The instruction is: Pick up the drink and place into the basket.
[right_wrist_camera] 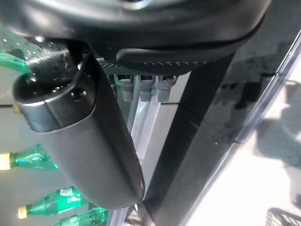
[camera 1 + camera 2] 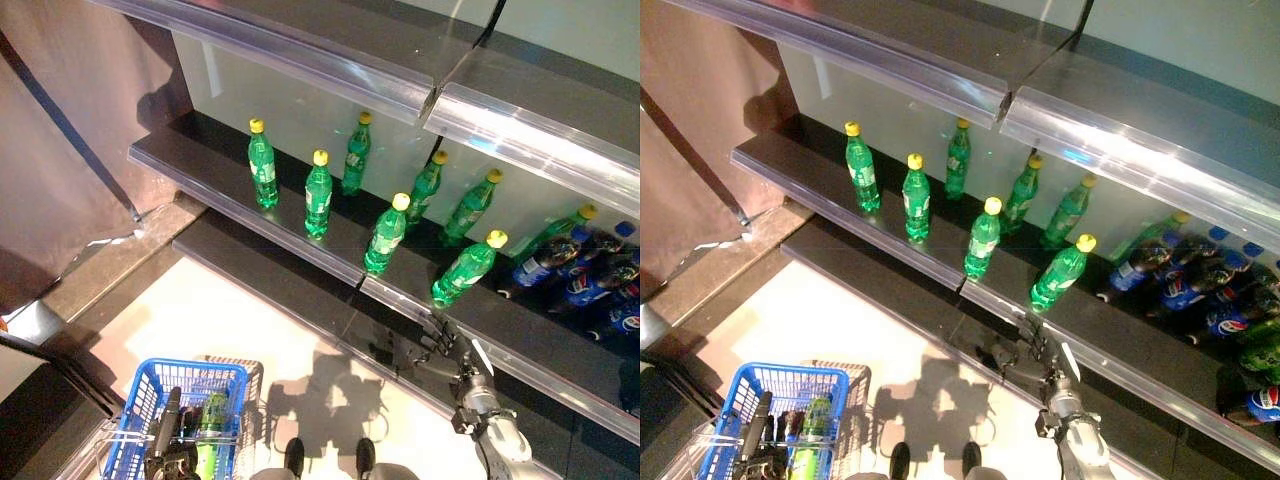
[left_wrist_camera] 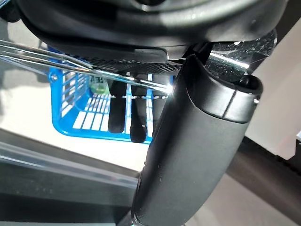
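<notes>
Holds right hand [image 2: 440,345], fingers apart and empty, just below the nearest green bottle [image 2: 465,268], likely to grasp it, with left hand [image 3: 197,141], fingers closed, holding blue basket [image 2: 190,367] by its handles.

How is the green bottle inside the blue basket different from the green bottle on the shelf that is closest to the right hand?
Place: the basket bottle lies in the blue basket hanging from the left hand; the shelf bottle stands on the shelf above the right hand.
Visibility: the basket bottle's cap cannot be seen; the shelf bottle shows a yellow cap.
Neighbours: the left hand holds the basket; the shelf bottle is untouched.
Both are green.
</notes>
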You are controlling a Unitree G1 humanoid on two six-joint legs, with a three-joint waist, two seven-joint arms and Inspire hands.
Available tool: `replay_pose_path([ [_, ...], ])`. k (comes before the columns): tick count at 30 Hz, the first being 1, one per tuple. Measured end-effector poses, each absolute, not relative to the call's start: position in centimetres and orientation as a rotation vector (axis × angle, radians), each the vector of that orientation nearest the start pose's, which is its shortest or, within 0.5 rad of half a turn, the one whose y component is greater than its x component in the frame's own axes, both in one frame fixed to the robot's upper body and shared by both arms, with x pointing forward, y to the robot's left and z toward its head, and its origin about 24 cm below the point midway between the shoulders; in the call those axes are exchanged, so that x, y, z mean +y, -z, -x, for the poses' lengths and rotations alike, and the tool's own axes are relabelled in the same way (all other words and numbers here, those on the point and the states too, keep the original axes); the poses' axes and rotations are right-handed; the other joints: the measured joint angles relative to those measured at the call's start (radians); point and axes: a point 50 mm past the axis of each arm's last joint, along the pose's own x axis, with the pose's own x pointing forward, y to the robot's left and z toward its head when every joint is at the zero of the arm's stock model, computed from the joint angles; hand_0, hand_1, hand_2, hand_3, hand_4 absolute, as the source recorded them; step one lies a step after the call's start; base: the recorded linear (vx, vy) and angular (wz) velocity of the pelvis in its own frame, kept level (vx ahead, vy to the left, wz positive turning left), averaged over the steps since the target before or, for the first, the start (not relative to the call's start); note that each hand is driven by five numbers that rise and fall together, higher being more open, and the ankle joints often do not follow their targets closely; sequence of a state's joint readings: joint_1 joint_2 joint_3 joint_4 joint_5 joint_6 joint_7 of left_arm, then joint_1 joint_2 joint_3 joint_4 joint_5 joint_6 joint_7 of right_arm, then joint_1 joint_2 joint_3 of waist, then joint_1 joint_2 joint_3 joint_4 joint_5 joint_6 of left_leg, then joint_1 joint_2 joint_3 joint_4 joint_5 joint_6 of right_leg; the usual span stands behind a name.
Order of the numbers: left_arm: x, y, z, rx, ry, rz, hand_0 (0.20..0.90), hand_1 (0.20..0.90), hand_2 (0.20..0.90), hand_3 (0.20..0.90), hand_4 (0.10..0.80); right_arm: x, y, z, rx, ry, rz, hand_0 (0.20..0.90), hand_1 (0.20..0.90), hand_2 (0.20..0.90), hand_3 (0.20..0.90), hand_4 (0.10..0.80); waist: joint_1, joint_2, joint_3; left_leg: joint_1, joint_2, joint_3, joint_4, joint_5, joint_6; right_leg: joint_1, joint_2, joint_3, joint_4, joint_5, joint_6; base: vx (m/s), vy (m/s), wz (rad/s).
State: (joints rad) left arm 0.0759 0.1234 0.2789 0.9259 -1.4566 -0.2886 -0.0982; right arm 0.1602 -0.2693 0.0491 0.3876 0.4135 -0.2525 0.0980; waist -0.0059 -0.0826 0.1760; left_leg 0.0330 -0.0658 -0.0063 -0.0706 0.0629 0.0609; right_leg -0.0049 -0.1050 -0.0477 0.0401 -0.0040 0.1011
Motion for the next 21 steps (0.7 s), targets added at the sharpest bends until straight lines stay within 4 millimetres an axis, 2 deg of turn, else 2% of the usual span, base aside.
replay_pose_path([
  [4,25.0,13.4,-11.5,0.32,-1.015,1.168,0.3,0.3,0.3,0.2,0.1,-22.0,4.7,-19.2,0.277,0.056,-0.13,0.9,0.9,0.9,0.9,0.8,-0.001,-0.001,-0.001,0.005,0.002,-0.033,-0.002,0.001,-0.018,0.028,0.007,0.003,-0.015,-0.014,-0.001,0.086,-0.062,0.26],
  [11,23.7,13.9,-11.3,0.386,-0.977,1.182,0.3,0.3,0.3,0.2,0.1,-22.0,4.6,-19.2,0.276,0.056,-0.13,0.9,0.9,0.9,0.9,0.8,0.0,-0.002,-0.002,0.003,0.017,-0.044,-0.008,0.011,-0.036,0.038,0.028,-0.001,-0.036,-0.007,-0.013,0.059,-0.054,0.04],
  [21,23.7,14.1,-10.6,0.401,-0.99,1.173,0.3,0.3,0.3,0.2,0.1,-22.0,4.8,-19.0,0.282,0.053,-0.119,0.9,0.9,0.9,0.9,0.8,-0.003,0.017,-0.005,0.019,0.031,-0.058,-0.012,0.016,-0.044,0.077,0.045,-0.025,-0.074,0.003,-0.029,0.034,-0.021,0.06],
])
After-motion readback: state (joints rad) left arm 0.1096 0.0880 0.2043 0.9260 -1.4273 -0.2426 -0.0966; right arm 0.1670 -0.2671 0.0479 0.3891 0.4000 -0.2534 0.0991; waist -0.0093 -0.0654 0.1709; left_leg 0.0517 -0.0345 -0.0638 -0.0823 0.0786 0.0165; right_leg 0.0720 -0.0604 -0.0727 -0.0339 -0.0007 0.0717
